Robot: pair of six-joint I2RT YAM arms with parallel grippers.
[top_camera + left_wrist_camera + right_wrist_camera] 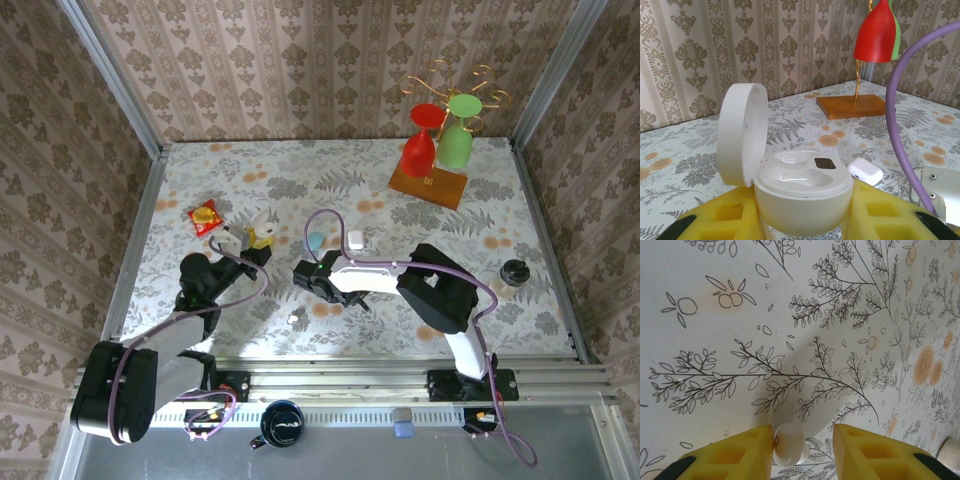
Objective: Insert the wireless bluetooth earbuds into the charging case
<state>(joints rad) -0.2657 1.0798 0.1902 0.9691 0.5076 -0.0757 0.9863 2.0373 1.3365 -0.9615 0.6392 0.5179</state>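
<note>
My left gripper (805,212) is shut on the charging case (802,192), a glossy white rounded case held between the yellow fingers (730,217). Its hinged lid (742,135) stands open to the left, and both wells inside look empty. In the top view the left gripper (255,238) holds the case (260,226) at the table's left middle. My right gripper (802,435) points down at the table. A tiny white earbud (788,445) lies between its fingers, touching the left finger (740,452), with a gap to the right one. Another white earbud (293,318) lies near the front.
A light-blue case (316,240) and a squarish white case (355,240) sit mid-table; the white one (865,171) lies just right of the light-blue one. A wooden rack with red and green glasses (432,150) stands at the back right. There is a red packet (205,217) at left and a black round object (515,272) at right.
</note>
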